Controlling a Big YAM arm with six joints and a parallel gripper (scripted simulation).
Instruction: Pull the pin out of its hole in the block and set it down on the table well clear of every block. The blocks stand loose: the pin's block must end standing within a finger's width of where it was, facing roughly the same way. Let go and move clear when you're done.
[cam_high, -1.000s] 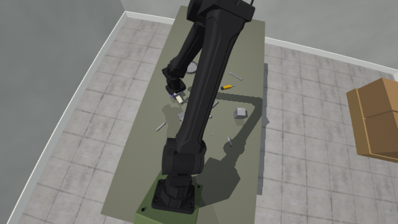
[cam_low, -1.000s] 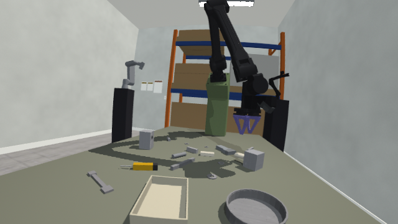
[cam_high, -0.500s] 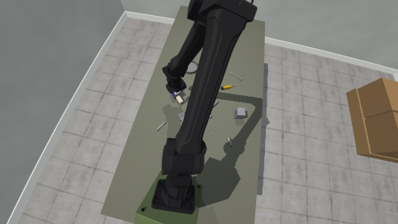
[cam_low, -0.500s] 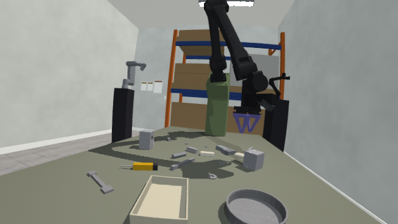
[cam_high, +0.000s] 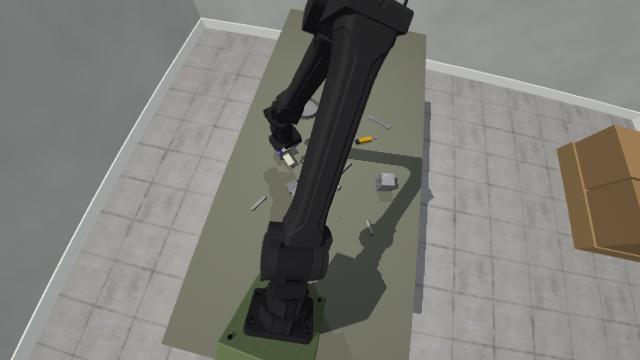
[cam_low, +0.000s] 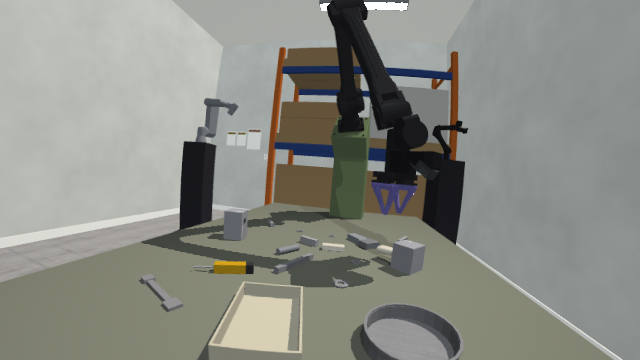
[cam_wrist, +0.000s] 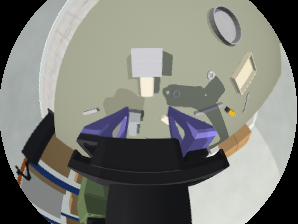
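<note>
The cream pin (cam_high: 288, 160) (cam_low: 384, 250) (cam_wrist: 146, 86) lies level, sticking out of the side of a grey block (cam_low: 408, 257) (cam_wrist: 146, 61) that stands on the table. The pin's inner end is hidden in the block. In the top view my arm hides most of that block. My gripper (cam_low: 392, 212) (cam_wrist: 148, 110) is open and empty, its purple fingers pointing down above the table. It is above the pin's height and, in the wrist view, on the free-end side of the pin.
A second grey block (cam_high: 386, 181) (cam_low: 235, 224) with a hole stands apart. A grey stepped piece (cam_low: 363, 241) (cam_wrist: 134, 123) and a loose cream piece (cam_low: 333, 246) (cam_wrist: 164, 119) lie near the pin. A yellow screwdriver (cam_low: 230, 267), tray (cam_low: 215, 345) and round dish (cam_low: 367, 332) are farther off.
</note>
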